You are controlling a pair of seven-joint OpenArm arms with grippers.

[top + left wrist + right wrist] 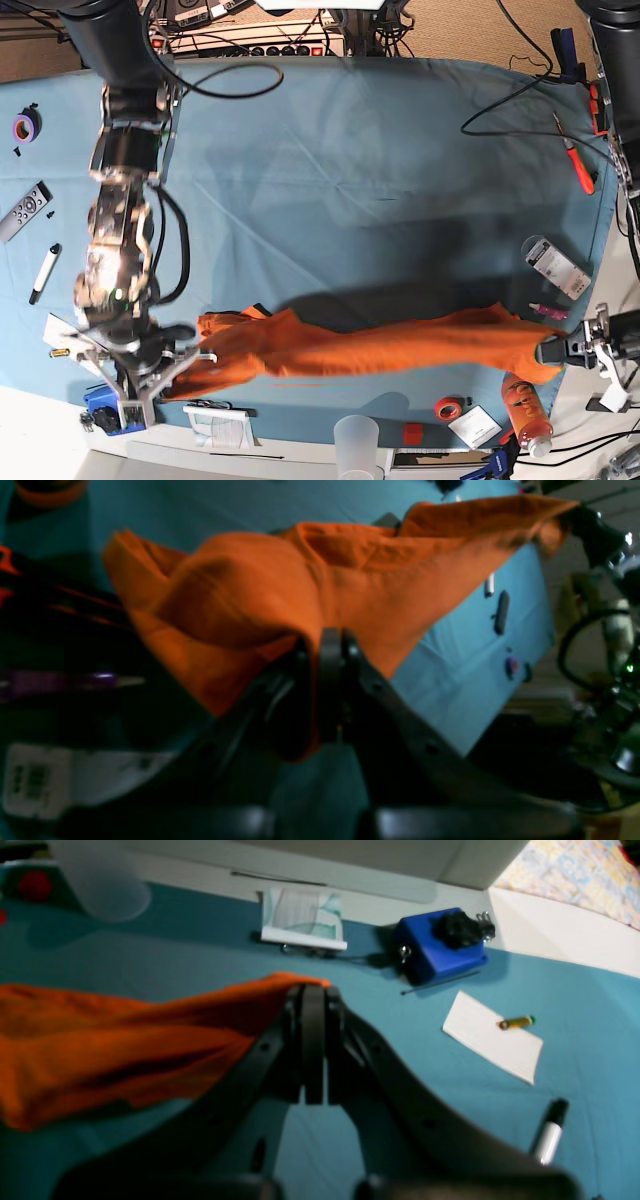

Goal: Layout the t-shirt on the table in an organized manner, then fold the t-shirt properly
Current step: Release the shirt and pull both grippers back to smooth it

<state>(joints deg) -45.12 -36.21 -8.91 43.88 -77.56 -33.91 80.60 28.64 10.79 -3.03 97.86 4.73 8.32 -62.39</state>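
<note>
The left end effector (331, 645) is clenched on one end of the bright orange cotton t-shirt (380, 345); the right end effector (313, 995) pinches the other, so the shirt hangs stretched above the near edge of the wrinkled blue-teal tabletop (360, 180). Lowering both evenly, cloth taut, should lay it flat.

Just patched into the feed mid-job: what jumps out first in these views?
The bright orange t-shirt dominates, stretched in a sagging band across the near part of the teal table. Each end is pinched in a shut pincer: the right pincer on the base view's left, the left pincer on its right. Small clutter lines the edges, including a blue box.
</note>
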